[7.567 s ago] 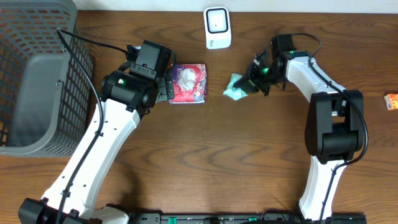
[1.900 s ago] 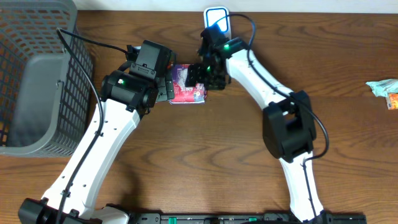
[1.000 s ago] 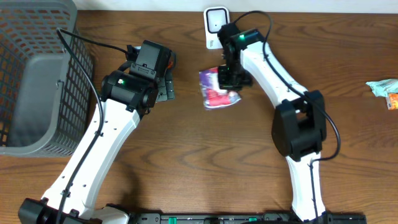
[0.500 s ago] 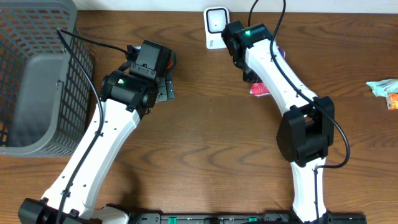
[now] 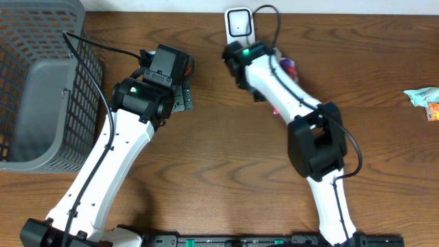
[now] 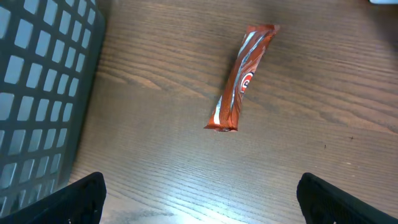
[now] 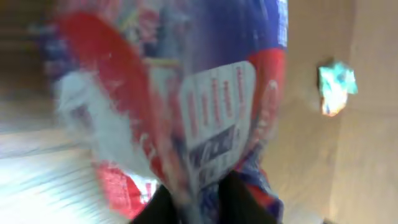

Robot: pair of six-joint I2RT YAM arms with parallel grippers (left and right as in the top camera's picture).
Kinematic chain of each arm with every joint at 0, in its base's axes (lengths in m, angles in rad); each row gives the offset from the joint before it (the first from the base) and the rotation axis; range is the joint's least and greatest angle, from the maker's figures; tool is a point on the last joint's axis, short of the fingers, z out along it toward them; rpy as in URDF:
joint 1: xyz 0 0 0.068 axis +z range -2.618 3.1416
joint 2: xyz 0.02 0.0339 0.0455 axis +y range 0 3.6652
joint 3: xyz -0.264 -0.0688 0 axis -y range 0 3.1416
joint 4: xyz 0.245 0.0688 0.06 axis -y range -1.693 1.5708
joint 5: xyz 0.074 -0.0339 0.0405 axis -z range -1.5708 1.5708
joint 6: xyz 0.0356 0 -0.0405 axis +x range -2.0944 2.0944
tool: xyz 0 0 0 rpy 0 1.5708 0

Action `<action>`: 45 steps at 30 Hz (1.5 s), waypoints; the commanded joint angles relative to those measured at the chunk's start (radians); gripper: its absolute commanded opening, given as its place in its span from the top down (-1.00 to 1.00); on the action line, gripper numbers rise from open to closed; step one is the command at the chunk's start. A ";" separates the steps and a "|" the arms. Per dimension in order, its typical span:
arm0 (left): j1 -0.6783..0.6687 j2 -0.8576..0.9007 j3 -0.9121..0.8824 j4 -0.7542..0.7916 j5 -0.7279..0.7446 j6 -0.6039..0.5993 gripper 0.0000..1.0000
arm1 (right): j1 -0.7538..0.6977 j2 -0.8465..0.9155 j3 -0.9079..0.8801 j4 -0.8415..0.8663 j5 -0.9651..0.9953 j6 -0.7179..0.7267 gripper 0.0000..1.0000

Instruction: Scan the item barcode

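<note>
At the far left a grey mesh basket [image 5: 31, 41] stands on the desk [image 5: 206, 178]. Right of it, the left claw [image 6: 211, 196] hangs with its fingers spread wide and nothing between them. An orange snack bar [image 6: 239, 78] lies flat on the wood beyond it, long axis running near to far.

Further right, at the far edge, stands the white scanner [image 5: 239, 29]. The right arm reaches up beside it, and a red, blue and white snack packet [image 7: 186, 93] sits under that arm, just to the near right of the scanner. Only pink edges of it show from overhead.

In the right wrist view the packet fills most of the frame, blurred, right at the right claw [image 7: 200, 202], with a white printed label turned towards the camera. Whether the fingers are clamped on it or letting go, I cannot tell.

The right arm is clearly the nearer one, so the scan looks like its job. It turns on swinging that label left and far to face the scanner.

The wood is bare and open around it. A teal wrapper [image 5: 420, 95] lies well apart at the right edge.
</note>
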 commanded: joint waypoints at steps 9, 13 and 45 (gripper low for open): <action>0.003 0.000 0.012 -0.003 -0.002 -0.002 -0.96 | 0.142 -0.008 0.067 0.078 -0.222 -0.100 -0.53; 0.003 0.000 0.012 -0.003 -0.003 -0.002 -0.96 | 0.092 -0.008 0.161 0.021 -0.293 -0.111 -0.53; 0.003 0.000 0.012 -0.003 -0.003 -0.002 -0.96 | -0.380 -0.004 0.281 -0.105 -1.133 -0.469 -0.62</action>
